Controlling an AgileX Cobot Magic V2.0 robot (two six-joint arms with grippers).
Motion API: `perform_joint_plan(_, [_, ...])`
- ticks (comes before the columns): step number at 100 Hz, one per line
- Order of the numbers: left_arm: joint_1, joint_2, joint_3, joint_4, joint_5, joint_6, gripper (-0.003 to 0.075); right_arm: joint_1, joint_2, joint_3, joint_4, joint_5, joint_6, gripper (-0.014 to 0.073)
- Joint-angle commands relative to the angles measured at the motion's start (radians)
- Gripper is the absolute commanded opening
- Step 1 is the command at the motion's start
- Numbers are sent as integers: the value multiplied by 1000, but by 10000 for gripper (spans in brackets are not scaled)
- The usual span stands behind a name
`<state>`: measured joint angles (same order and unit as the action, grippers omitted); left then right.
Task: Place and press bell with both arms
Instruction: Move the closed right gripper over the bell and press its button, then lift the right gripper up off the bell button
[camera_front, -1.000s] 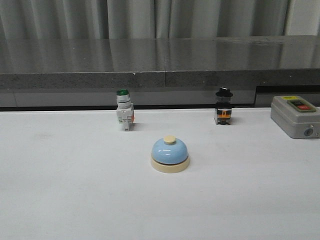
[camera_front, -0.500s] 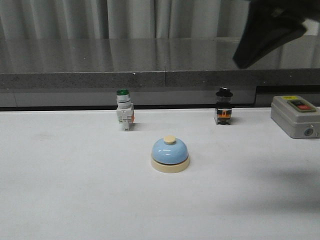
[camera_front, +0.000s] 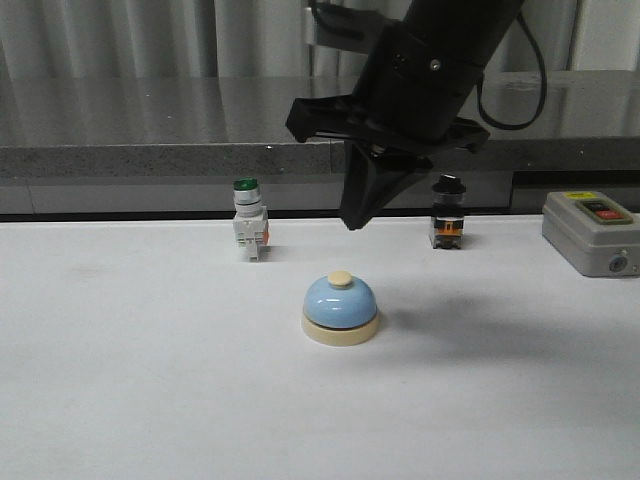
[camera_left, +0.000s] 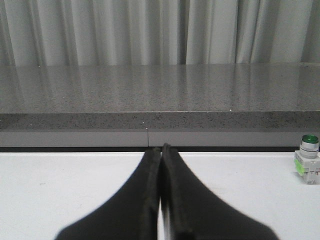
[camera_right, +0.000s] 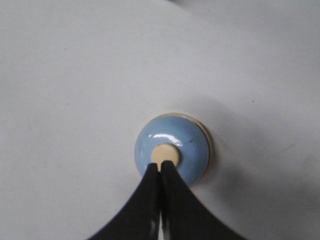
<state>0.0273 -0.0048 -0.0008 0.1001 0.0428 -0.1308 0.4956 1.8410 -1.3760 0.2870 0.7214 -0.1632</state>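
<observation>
1. Sitting near the middle of the desk (camera_front: 120, 400), the bell (camera_front: 340, 310) is standing upright on its cream base, its cream knob (camera_front: 340, 279) facing up, with nothing touching it.

2. Hanging above and just behind the bell, the right gripper (camera_front: 352, 222) is pointing down with its fingers pressed together into one narrow tip; in the right wrist view that tip (camera_right: 161, 167) is lining up with the knob (camera_right: 165, 153).

3. Judging from the front view, a gap is separating tip and knob, so the press is not yet being made.

4. Risking a miss: the tip is narrow and the knob small, so a descent slightly off-centre is likely to land on the smooth blue dome and slide off without ringing.

5. Risking a shove: nothing is steadying the bell, so an angled push is liable to skid it across the desk or tip it.

6. Waiting elsewhere, the left gripper (camera_left: 161, 150) is also showing its fingers pressed together, low over the desk and facing the far edge; it is not appearing in the front view, so it is offering the bell no support.

7. Standing toward the far edge, the green-capped toy figure, the black-capped toy figure and the grey button box (camera_front: 591, 232) near the far right corner are well apart from the bell; a swinging arm is the only threat to them.
</observation>
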Motion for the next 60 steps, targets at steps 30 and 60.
perform_joint_plan(30, [-7,-30,43,-1,-81,-10,-20,1,32,-66,2,-2,-12,-60])
perform_joint_plan(60, [-7,-30,43,-1,-81,-10,-20,3,90,-66,2,27,-11,-60])
